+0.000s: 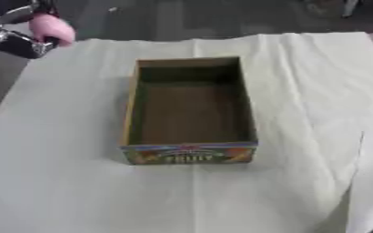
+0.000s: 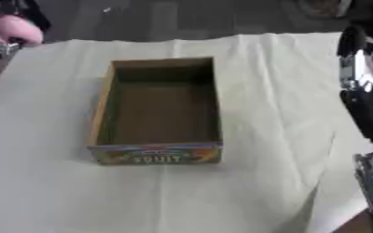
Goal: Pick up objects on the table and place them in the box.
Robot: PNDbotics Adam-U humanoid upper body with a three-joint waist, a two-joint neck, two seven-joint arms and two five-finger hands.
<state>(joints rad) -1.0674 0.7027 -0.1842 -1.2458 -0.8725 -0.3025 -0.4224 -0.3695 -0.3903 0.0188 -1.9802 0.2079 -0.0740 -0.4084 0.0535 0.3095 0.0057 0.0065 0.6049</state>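
Left hand [image 1: 18,42]: upper left corner of the left eye view, partly cut off by the frame edge. Black and silver parts show, but the separate fingers are hard to make out. It is clenched around a pink object [image 1: 50,28], rounded and soft-looking. Only the object's upper and right side shows; the rest is hidden behind the hand. What the object is cannot be told beyond colour and shape. In the right eye view both sit tighter in the corner, with more cut away.

Box [image 1: 131,104]: well apart from the left hand, down and to its right, near the middle of the table. Open-topped cardboard tray, long axis running away from the camera. The inside floor is brown, with nothing to be seen on it. The near end wall carries a coloured fruit print with the word FRUIT. The far inner wall lies in shadow and shows little detail.

Held object is outside the box, above the far left corner of the white cloth [image 1: 70,182]. The cloth covers the table; fold lines run lengthwise through it, and its right edge hangs in a loose flap at lower right.

Right arm [image 2: 363,98]: shows only in the right eye view, along the right edge, black with silver joints, cut off by the frame. The right hand itself cannot be picked out, so its state cannot be told.

Between the left hand and the box lies only bare cloth. Dark floor shows beyond the far cloth edge.
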